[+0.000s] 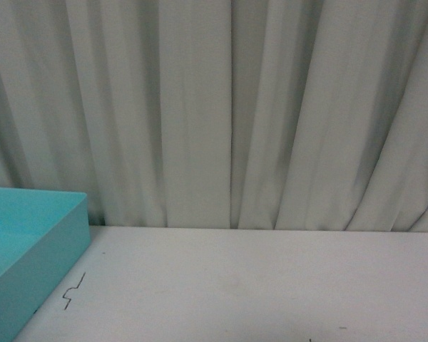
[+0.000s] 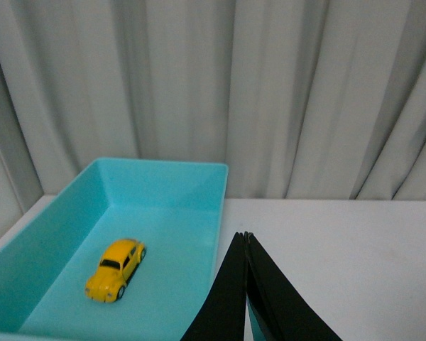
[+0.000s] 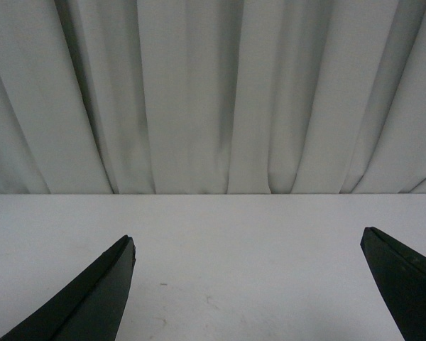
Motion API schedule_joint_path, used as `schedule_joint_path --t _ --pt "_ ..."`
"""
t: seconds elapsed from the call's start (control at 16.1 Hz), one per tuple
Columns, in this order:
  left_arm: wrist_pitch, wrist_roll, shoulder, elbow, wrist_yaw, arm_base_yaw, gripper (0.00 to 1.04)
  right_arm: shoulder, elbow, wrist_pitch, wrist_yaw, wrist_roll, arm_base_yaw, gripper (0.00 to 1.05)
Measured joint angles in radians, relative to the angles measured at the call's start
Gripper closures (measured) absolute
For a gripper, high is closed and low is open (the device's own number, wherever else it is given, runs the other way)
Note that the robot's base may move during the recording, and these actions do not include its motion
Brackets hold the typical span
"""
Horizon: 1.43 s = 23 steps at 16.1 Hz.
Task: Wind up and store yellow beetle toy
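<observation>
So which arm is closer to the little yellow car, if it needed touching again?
The left. Its closed pincer sits just beside the turquoise bin holding the yellow beetle toy. The right pincer, open, faces only bare table and curtain.

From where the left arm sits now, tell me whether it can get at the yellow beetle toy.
Probably yes. The yellow beetle toy lies alone on the floor of the open turquoise bin, with nothing over it. The left claw is shut and empty beside the bin's near wall, so it would need to open and clear that wall first.
</observation>
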State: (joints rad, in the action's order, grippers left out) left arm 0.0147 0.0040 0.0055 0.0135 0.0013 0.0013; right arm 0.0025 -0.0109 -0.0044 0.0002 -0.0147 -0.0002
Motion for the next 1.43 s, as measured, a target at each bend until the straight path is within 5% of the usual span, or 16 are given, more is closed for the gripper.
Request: schedule_joint_path --t 0.25,0.43,0.75,1.43 --pt "-0.018 -0.002 0.0 -0.003 -0.002 -0.001 1.01 0.0 0.0 0.001 0.0 0.0 0.0 0.07" --pt "-0.018 -0.001 0.0 -0.003 -0.002 -0.001 0.76 0.0 0.0 0.001 0.0 0.0 0.0 0.07" --pt "-0.018 -0.001 0.0 -0.003 -0.002 -0.001 0.09 0.0 0.0 0.0 0.0 0.0 0.0 0.07" --pt "-0.015 -0.001 0.0 -0.003 -0.002 -0.001 0.07 0.0 0.0 0.004 0.0 0.0 0.0 0.07"
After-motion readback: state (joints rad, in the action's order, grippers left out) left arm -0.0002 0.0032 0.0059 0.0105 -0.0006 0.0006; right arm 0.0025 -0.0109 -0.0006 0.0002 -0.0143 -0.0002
